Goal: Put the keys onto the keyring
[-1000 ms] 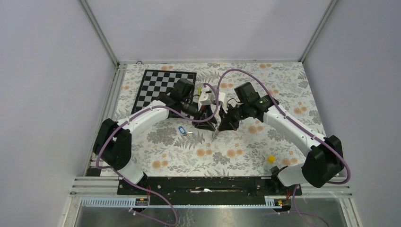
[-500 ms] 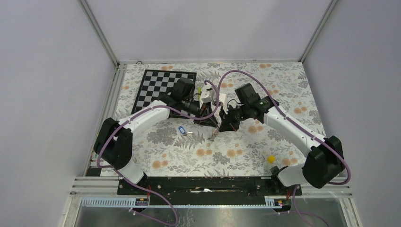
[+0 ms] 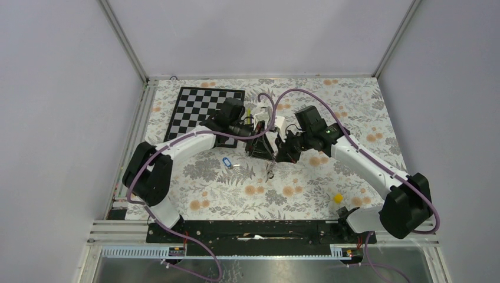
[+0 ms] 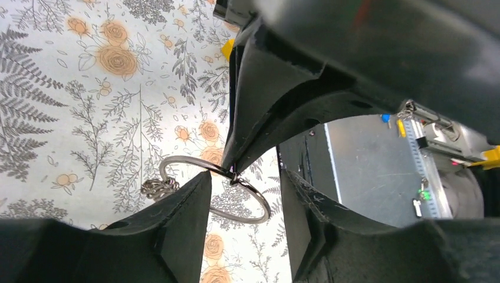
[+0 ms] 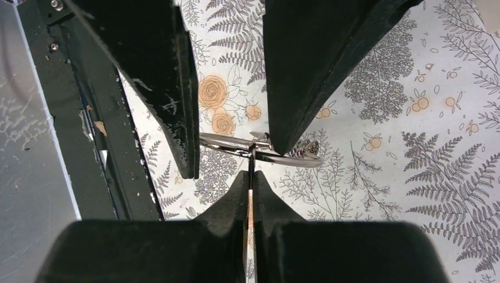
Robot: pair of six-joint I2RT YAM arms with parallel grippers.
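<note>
The keyring [image 4: 266, 203] is a thin silvery wire ring with a bunch of small metal pieces [image 4: 158, 187], and it hangs well above the floral table [image 3: 295, 183]. My right gripper [image 5: 250, 174] is shut on a thin flat metal blade, apparently a key with its head hidden between the pads. The blade's end meets the keyring [image 5: 224, 140]. My left gripper [image 4: 244, 177] is open, one finger on each side of the wire. In the top view both grippers, left [image 3: 262, 154] and right [image 3: 278, 158], meet over the keyring [image 3: 270, 171]. The blue-headed key [image 3: 226, 163] lies to their left.
A chessboard [image 3: 200, 109] lies at the back left. A small yellow block [image 3: 338, 198] sits at the front right. A black rail [image 3: 253, 229] runs along the near edge, and metal frame posts and walls close in the table.
My left arm has moved only slightly, keeping its gripper beside the right one. Its jaws opened a little wider, and are now closing. The right gripper stayed shut.
</note>
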